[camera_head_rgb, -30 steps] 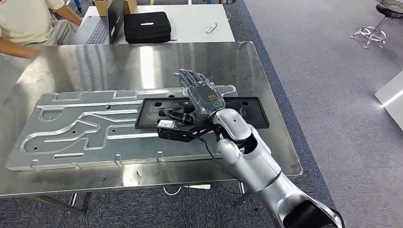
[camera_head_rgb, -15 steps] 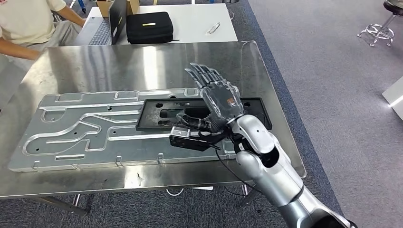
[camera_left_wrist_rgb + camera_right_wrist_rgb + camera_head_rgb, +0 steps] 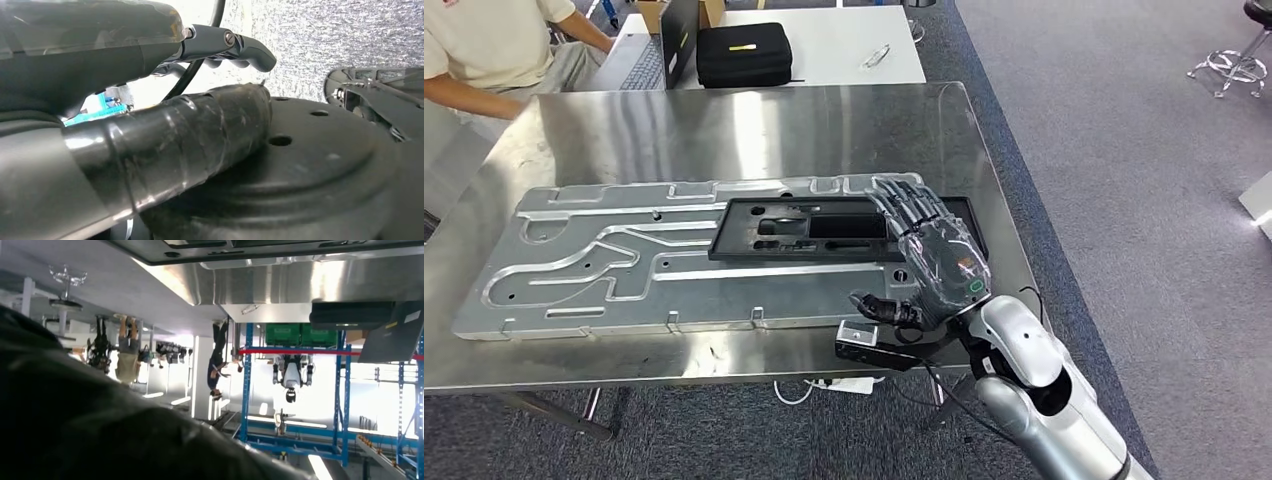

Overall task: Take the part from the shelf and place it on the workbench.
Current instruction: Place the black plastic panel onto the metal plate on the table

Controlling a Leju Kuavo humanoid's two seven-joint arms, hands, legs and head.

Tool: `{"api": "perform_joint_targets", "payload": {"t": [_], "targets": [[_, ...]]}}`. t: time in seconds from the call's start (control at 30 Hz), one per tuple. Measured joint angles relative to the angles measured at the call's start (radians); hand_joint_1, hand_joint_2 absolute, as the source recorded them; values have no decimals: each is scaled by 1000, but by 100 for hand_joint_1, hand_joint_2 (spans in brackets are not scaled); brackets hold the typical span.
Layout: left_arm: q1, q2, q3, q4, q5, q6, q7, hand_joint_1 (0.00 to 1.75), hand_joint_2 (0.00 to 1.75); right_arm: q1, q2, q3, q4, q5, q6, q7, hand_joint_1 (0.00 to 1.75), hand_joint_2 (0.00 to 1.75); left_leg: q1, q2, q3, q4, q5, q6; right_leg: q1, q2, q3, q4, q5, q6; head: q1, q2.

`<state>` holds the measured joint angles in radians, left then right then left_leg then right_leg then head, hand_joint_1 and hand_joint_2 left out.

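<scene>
One black part [image 3: 809, 229] flat on workbench [image 3: 724, 130], long axis left-right.

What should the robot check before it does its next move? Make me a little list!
1. Black part down on the workbench: ok. It lies flat on the big grooved metal plate.
2. Right hand free of the part: ok. Its fingers are spread, holding nothing, near the part's right end.
3. Part fully on the plate: cannot tell. The hand covers its right end.
4. Person out of the way: ok. They sit at the far left corner, away from the arm.
5. Left hand free: cannot tell. The wrist view is too close to judge.
</scene>
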<state>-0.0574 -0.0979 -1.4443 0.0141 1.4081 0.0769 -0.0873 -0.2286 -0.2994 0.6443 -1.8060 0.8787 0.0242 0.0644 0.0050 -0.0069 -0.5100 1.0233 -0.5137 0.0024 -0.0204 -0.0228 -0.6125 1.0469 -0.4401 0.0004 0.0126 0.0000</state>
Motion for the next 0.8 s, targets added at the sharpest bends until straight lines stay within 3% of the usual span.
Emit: {"api": "perform_joint_targets", "payload": {"t": [0.1,0.17,0.23,0.27,0.3,0.33,0.4,0.47,0.5,0.57,0.63,0.73,0.77,0.8], "targets": [[0,-1,-10,0,-10,4,0,0,0,42,-26,-15,-35,6,-11,0,0,0,0,0,-10,-10,17,19,-1,4,-5,4,0,21,0,0],[-1,-2,-18,0,-16,6,0,0,0,67,-46,-26,-55,9,-15,1,0,0,4,2,-23,-18,35,38,-3,11,-28,59,-59,29,0,0],[-2,-2,-24,0,-20,6,0,0,0,88,-63,-39,-71,10,-16,2,0,0,2,3,-44,-16,50,47,-3,15,-68,177,-144,33,0,0],[-2,-3,-26,0,-22,6,0,0,0,98,-70,-43,-78,10,-17,2,0,0,1,3,-56,-14,57,48,-3,16,-81,230,-169,35,0,0],[-2,-3,-29,0,-24,6,0,0,0,106,-75,-47,-82,10,-17,2,0,0,0,3,-68,-10,64,48,-2,16,-80,255,-173,35,0,0],[-2,-3,-33,0,-25,5,0,0,0,111,-80,-50,-86,10,-18,2,0,0,-1,3,-79,-6,69,47,-2,16,-61,245,-158,34,0,0],[-3,-3,-39,0,-25,5,0,0,0,117,-87,-57,-96,10,-18,2,0,0,-2,2,-97,3,78,43,-2,18,27,125,-112,27,0,0],[-4,-4,-44,0,-26,3,2,0,0,122,-94,-62,-107,10,-20,2,0,0,-4,1,-107,8,88,34,4,21,99,10,-92,18,0,0],[-5,-4,-45,0,-26,2,4,0,0,124,-98,-64,-112,10,-20,2,0,0,-4,0,-110,8,94,28,8,22,111,-16,-92,14,0,0],[-4,-3,-45,0,-28,0,9,0,0,131,-105,-68,-120,10,-21,3,0,0,-4,-1,-112,5,108,15,11,22,104,-23,-79,3,1,0],[-4,-2,-45,0,-27,-3,14,0,0,136,-109,-69,-126,10,-21,4,0,0,-3,-1,-125,23,84,4,6,18,91,-32,-60,-13,0,0],[-5,0,-45,0,-26,-6,24,0,0,150,-110,-69,-133,11,-20,5,0,0,0,1,-171,174,-50,-6,3,16,56,-35,-30,-28,0,0],[-5,0,-45,0,-26,-7,27,0,0,157,-110,-69,-134,11,-21,6,0,0,1,1,-181,234,-82,-8,4,17,42,-33,-20,-27,0,0],[-5,1,-46,0,-27,-6,30,0,0,165,-110,-69,-135,12,-21,8,0,0,1,1,-181,272,-92,-10,4,19,28,-30,-11,-27,0,0]]}}
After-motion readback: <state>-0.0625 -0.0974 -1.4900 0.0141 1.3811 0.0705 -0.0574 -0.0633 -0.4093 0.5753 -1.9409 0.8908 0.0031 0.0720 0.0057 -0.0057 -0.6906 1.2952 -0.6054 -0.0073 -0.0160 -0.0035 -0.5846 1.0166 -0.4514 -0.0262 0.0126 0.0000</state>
